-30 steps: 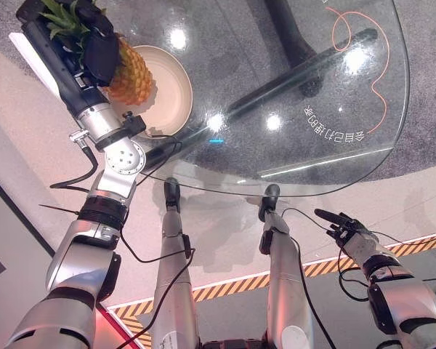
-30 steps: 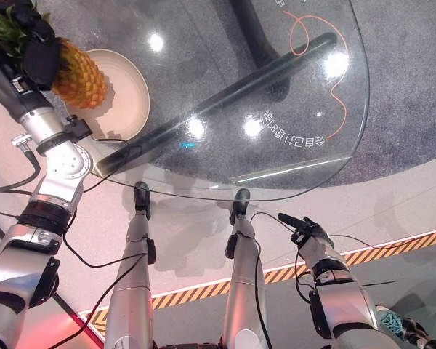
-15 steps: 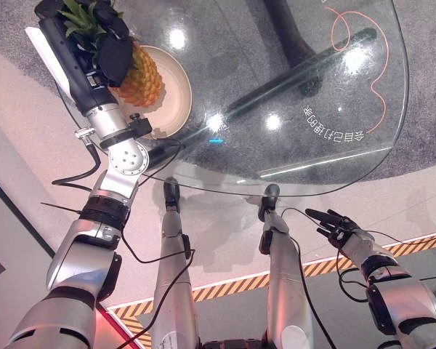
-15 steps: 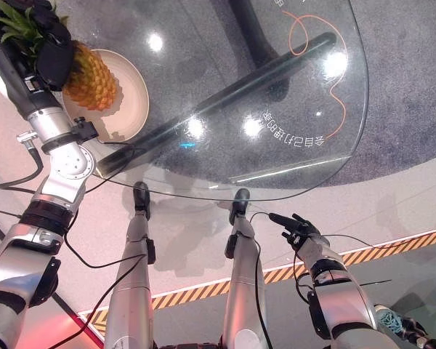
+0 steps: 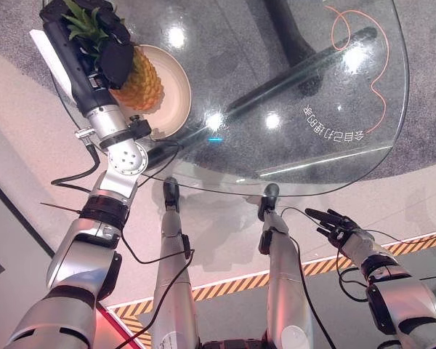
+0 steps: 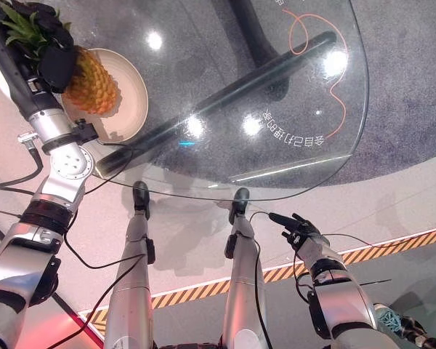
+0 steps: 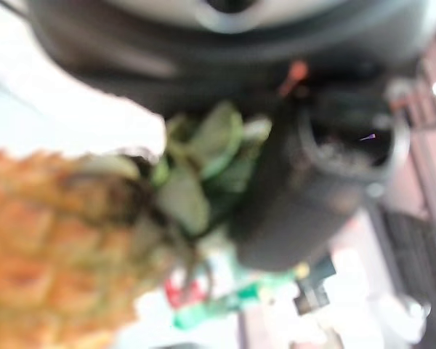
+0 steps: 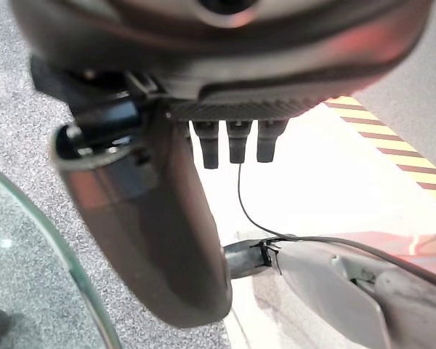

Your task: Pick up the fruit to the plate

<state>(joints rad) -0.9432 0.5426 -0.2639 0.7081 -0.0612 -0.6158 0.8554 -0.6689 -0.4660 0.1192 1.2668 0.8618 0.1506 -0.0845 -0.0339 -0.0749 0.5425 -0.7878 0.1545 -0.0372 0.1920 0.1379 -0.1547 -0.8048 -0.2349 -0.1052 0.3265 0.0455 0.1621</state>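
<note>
Since a second ago, left hand (image 5: 105, 51) has kept the pineapple (image 5: 139, 76) over the plate (image 5: 173, 91), fingers curled round its crown (not released). Fruit appears low over plate. Right hand (image 5: 339, 227) idle below the table (image 5: 334, 87), fingers relaxed.

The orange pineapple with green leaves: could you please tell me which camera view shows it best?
The left eye view: the orange pineapple with green leaves shows whole, gripped at its crown by the left hand over the beige round plate. The right eye view nearly matches; the left wrist view blurs it.
</note>
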